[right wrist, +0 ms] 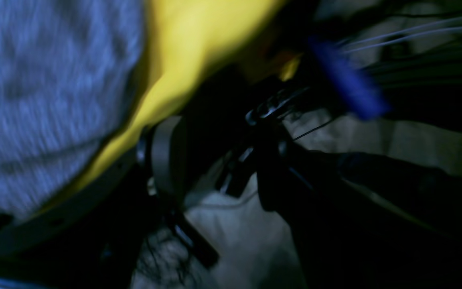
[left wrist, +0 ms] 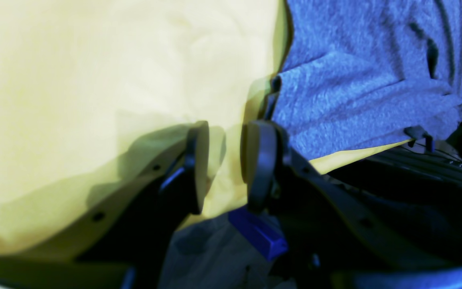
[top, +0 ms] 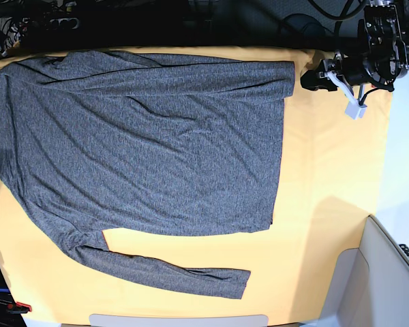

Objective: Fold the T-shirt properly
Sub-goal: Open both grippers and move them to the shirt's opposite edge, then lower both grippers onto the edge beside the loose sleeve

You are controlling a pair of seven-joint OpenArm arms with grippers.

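Note:
The dark heather-grey T-shirt (top: pixel 143 143) lies spread flat on the yellow-orange table cloth (top: pixel 327 177). One long sleeve lies along its far edge, ending at the right (top: pixel 273 71). The other sleeve (top: pixel 170 272) trails along the near side. My left gripper (top: pixel 310 77) hovers just right of the far sleeve end. In the left wrist view it (left wrist: pixel 225 160) is open and empty over the cloth, with the shirt (left wrist: pixel 355 80) beside it. My right gripper (right wrist: pixel 217 164) is open and empty off the table edge, next to the shirt (right wrist: pixel 46 100); that view is blurred.
A white bin (top: pixel 388 272) stands at the front right corner. A white strip (top: pixel 177 320) lies along the front edge. Dark equipment and cables (top: pixel 211 20) line the back edge. A red clamp (top: pixel 17 306) sits at the front left.

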